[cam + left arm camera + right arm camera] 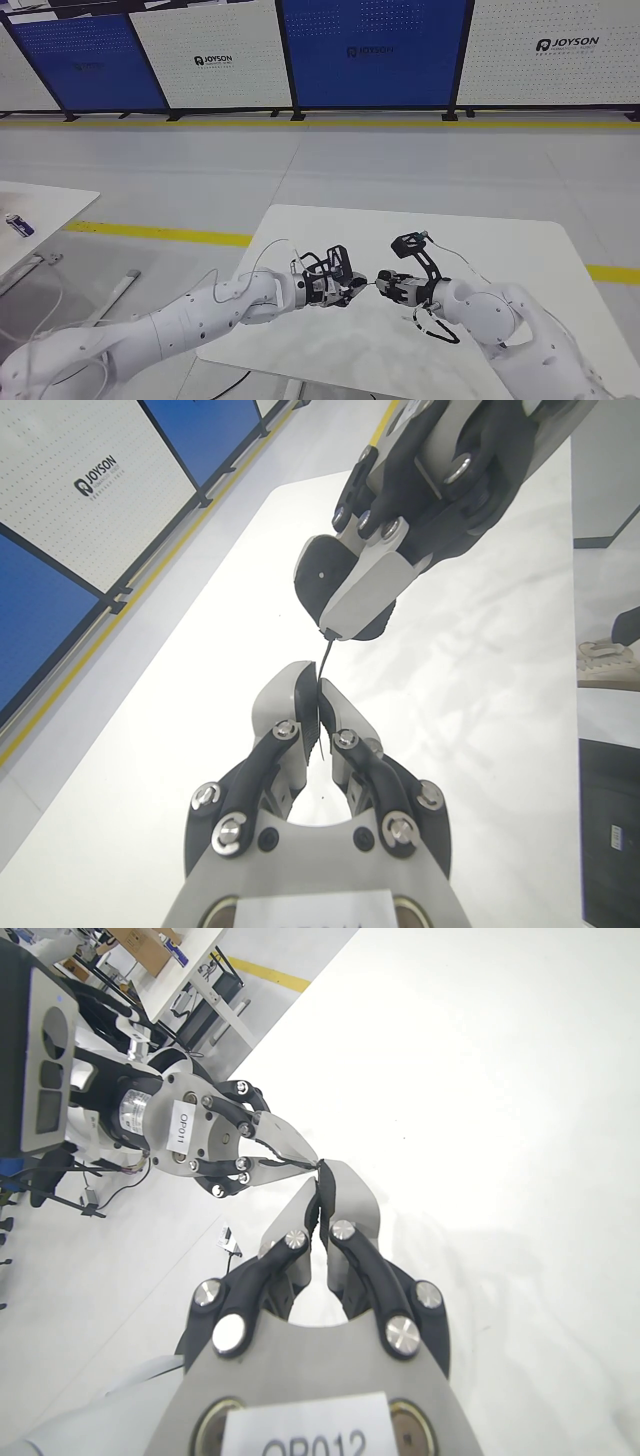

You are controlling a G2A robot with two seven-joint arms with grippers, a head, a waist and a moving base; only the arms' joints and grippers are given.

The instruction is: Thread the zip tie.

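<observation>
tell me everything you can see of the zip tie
The zip tie is a thin black strap, plastic by its look, held between both grippers above the white table. The left gripper is shut on the strap, and a short end pokes out behind its fingers. From there the strap runs nearly straight to a small blocky head pinched at the tips of the right gripper, which is also shut. Whether the tail has passed through the head cannot be told.
</observation>
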